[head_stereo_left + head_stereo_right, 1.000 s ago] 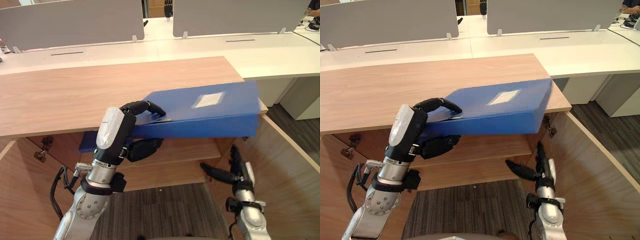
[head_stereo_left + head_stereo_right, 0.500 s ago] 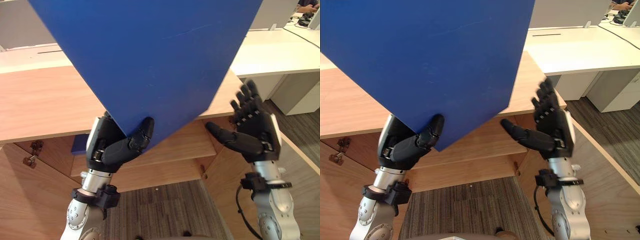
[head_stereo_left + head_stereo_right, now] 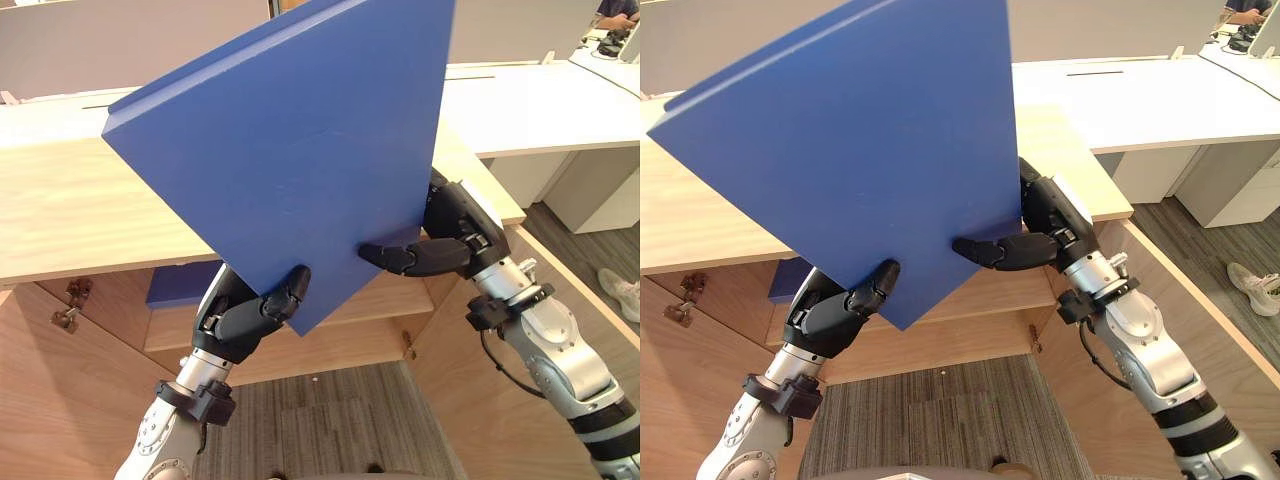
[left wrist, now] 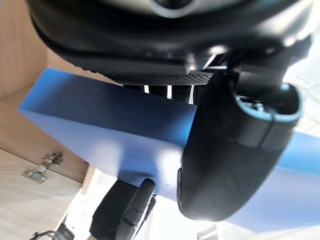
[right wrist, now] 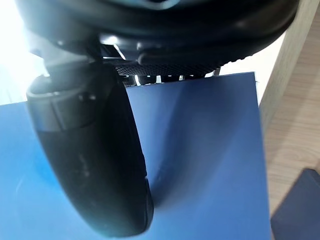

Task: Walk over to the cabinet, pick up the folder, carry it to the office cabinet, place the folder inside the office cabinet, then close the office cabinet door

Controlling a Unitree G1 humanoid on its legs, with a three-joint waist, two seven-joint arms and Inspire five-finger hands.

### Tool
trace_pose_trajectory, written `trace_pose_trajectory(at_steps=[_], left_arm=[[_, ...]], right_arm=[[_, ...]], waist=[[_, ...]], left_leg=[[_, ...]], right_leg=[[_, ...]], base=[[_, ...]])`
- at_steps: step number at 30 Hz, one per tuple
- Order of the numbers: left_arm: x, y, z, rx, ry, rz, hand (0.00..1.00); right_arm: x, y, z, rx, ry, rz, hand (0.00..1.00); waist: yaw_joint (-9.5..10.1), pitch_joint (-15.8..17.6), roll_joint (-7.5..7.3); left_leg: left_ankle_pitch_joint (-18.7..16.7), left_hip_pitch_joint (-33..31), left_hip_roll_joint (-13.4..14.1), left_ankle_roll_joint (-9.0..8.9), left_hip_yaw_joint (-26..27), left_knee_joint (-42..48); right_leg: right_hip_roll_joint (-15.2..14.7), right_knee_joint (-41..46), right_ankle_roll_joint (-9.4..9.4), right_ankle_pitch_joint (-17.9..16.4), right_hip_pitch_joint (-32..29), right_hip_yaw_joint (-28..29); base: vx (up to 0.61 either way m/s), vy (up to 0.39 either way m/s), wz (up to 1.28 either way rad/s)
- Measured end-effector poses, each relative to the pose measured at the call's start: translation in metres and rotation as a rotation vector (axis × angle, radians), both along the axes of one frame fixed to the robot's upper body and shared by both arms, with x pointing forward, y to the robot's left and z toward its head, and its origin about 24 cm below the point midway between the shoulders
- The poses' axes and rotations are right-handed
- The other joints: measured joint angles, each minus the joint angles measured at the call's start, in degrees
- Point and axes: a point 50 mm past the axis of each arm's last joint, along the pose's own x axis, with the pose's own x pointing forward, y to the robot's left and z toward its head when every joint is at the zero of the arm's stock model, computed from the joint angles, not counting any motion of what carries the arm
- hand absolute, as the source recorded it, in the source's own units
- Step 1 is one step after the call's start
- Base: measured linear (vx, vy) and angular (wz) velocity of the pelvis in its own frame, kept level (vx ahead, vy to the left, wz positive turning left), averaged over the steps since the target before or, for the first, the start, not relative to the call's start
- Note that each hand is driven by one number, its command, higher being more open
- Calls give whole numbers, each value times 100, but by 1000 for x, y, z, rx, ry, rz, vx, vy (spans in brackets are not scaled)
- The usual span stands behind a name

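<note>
A large blue folder [image 3: 290, 170] is held up in the air, tilted on one corner, above the wooden cabinet. My left hand [image 3: 245, 315] grips its lowest corner, thumb on the near face and fingers behind it. My right hand [image 3: 450, 240] is closing on the folder's right edge, its thumb flat over the near face. In the left wrist view the thumb [image 4: 230, 160] lies on the folder [image 4: 115, 130]. The right wrist view has the thumb [image 5: 95, 160] on the blue cover [image 5: 210, 150].
The cabinet's wooden top [image 3: 80, 210] runs across below the folder. Both its doors stand open, left [image 3: 60, 400] and right [image 3: 500, 400]. Another blue folder [image 3: 180, 285] lies on the shelf inside. White desks [image 3: 540, 100] stand behind; a person's shoe [image 3: 620, 290] is at the right.
The folder went from lying flat at the cabinet top to being held up on edge. My right hand rose from low down, open, and is closing on the folder's right edge.
</note>
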Motion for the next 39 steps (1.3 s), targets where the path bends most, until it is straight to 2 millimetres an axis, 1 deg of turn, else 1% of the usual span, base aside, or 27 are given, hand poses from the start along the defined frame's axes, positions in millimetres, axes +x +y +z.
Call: trace_pose_trajectory(at_steps=[2,5,8,9,10,13,14,15,16,18,20,21,24,26,27,29,30,31,33,34,35,36,37,38,39], left_arm=[[0,3,-3,11,13,6,0],[0,6,-9,28,42,11,0],[-1,5,-15,107,53,-1,0],[-1,6,-15,112,50,3,100],[0,7,-13,127,30,24,100],[3,8,-8,129,-36,116,100],[4,8,-4,104,-66,173,100],[5,9,2,109,-104,243,100],[5,11,4,108,-119,275,100],[4,21,7,124,-144,419,100],[3,25,9,128,-167,501,100],[3,26,10,130,-168,512,100],[-1,40,6,155,-152,627,100],[-6,56,-5,181,-88,756,100],[-8,61,-10,186,-60,794,100],[-19,83,-39,219,114,965,100],[-23,88,-48,221,166,998,100],[-30,92,-64,235,260,1038,100],[-42,94,-88,289,402,1056,100],[-45,94,-95,308,435,1051,100],[-51,93,-108,345,509,1039,100],[-53,93,-113,354,538,1033,100],[-58,92,-124,373,592,1023,100],[-60,91,-129,375,620,1019,100],[-67,90,-144,409,694,994,100]], right_arm=[[1,-3,3,-20,10,29,0],[1,0,3,-27,18,55,0],[-1,7,0,-8,20,93,0],[-1,8,-1,-7,20,92,0],[-1,10,-3,4,21,92,0],[-5,20,-10,125,4,81,0],[-8,24,-13,197,-1,67,0],[-12,27,-15,246,-7,56,0],[-14,29,-15,271,-11,58,0],[-21,38,-12,356,-39,67,0],[-22,41,-11,381,-49,58,0],[-22,41,-11,381,-50,55,0],[-22,41,-12,391,-57,27,0],[-24,32,-15,414,-51,-30,0],[-24,30,-16,416,-51,-42,0],[-25,26,-15,423,-61,-51,0],[-25,25,-14,424,-65,-52,0],[-25,25,-13,424,-69,-54,0],[-26,25,-13,423,-69,-50,0],[-26,26,-14,423,-67,-47,0],[-26,30,-15,421,-58,-31,0],[-26,32,-16,417,-52,-21,0],[-27,38,-18,406,-36,5,0],[-28,41,-19,398,-26,22,0],[-30,52,-24,362,2,70,0]], waist=[[20,-8,8],[46,-21,12],[109,-26,18],[116,-27,18],[128,-29,20],[144,-35,28],[172,-41,39],[210,-48,50],[223,-53,58],[253,-96,109],[268,-148,132],[271,-153,133],[288,-160,132],[331,-162,130],[335,-162,131],[311,-169,140],[303,-170,138],[302,-173,132],[313,-175,129],[320,-175,128],[324,-177,124],[324,-177,124],[325,-178,124],[329,-178,123],[324,-180,121]], left_leg=[[1,-13,1,0,-29,0],[3,-18,5,0,-68,1],[8,-32,2,1,-96,3],[10,-37,0,2,-104,3],[19,-52,-8,9,-127,3],[38,-78,-19,20,-172,1],[43,-88,-24,24,-189,1],[48,-102,-29,28,-205,2],[52,-111,-32,30,-220,2],[66,-144,-39,34,-285,1],[89,-178,-57,44,-362,-3],[92,-181,-60,44,-372,-5],[156,-195,-77,50,-439,-62],[230,-171,-90,54,-491,-184],[245,-163,-92,51,-497,-210],[290,-129,-91,46,-503,-285],[304,-121,-90,45,-505,-304],[306,-125,-90,45,-510,-304],[307,-135,-96,46,-521,-304],[309,-143,-97,46,-528,-304],[318,-167,-98,47,-550,-305],[322,-177,-97,46,-558,-305],[324,-188,-97,44,-562,-304],[324,-195,-96,44,-562,-304],[326,-220,-93,40,-562,-304]], right_leg=[[0,0,0,0,1,-26],[0,0,0,0,14,-67],[-6,0,0,0,18,-98],[-10,0,0,0,18,-105],[-20,-1,0,0,16,-126],[-33,-2,0,0,15,-168],[-38,-2,0,0,15,-185],[-44,-2,0,0,13,-203],[-47,-3,0,0,13,-218],[-56,-3,0,0,12,-278],[-71,-1,0,0,14,-341],[-74,-1,0,0,15,-351],[-87,-1,0,0,17,-422],[-88,0,0,-1,17,-476],[-88,-1,0,-1,16,-484],[-82,-1,1,-1,16,-494],[-79,-1,1,-1,15,-498],[-79,-1,1,-1,14,-506],[-85,-3,1,-2,9,-521],[-86,-5,1,-2,6,-529],[-87,-8,1,-2,-6,-553],[-87,-11,1,-2,-11,-562],[-86,-21,1,-2,-15,-570],[-86,-27,1,-2,-18,-572],[-84,-37,1,-2,-39,-579]], base=[[-8,-26,7],[-10,-22,6],[-21,-22,5],[-22,-17,7],[-24,-16,10],[-26,-16,8],[-32,-20,8],[-27,-17,8],[-29,-18,12],[-28,-20,13],[-30,-17,16],[-42,-19,20],[-38,-16,13],[-49,-25,12],[-34,-19,7],[0,0,0],[0,0,0],[0,0,0],[-21,-15,3],[-22,-17,7],[-15,-15,7],[-19,-25,6],[0,0,0],[0,0,0],[0,0,0]])
